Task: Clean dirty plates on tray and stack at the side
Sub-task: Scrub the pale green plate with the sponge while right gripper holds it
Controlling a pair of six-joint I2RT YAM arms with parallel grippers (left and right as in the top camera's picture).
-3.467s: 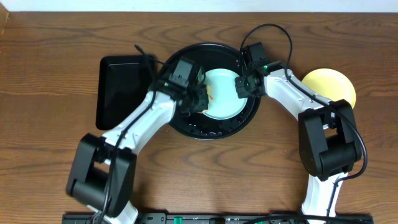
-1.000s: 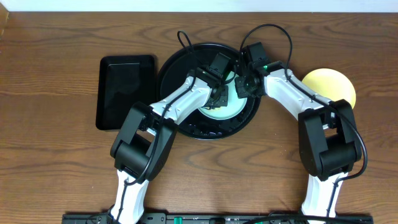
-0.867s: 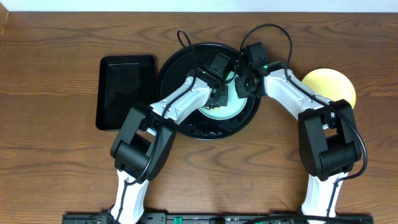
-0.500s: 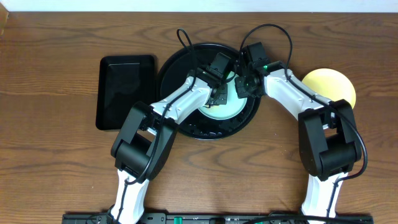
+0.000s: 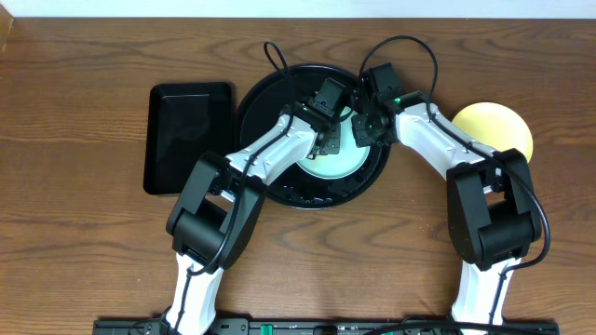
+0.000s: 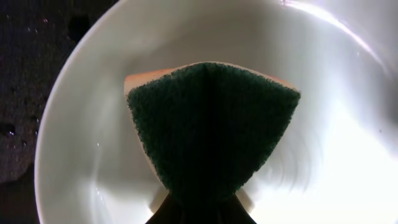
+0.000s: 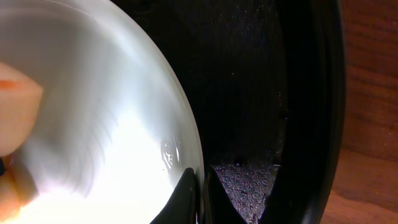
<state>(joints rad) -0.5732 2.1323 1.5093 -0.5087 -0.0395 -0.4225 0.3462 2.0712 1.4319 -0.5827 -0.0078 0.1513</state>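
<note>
Two plates in view. One mint plate (image 5: pixel 346 164) lying inside the round tray (image 5: pixel 279 181), right of its centre. One yellow plate (image 5: pixel 494 130) flat on the table (image 5: pixel 74 233), well to the right of the round tray and clear of its rim. One rectangular tray (image 5: pixel 186 135) just left of the round tray, near but apart.

Two arms meeting over the round tray. Left gripper (image 5: pixel 328 140) clamped on one sponge (image 6: pixel 211 137), dark green scrub face toward the camera with a pale orange edge behind, pressed onto the mint plate's inside. Right gripper (image 5: pixel 365 130) at the right edge of the mint plate, closed with a finger on either side of the rim. Beyond it, the round tray's speckled black floor and raised rim.
</note>
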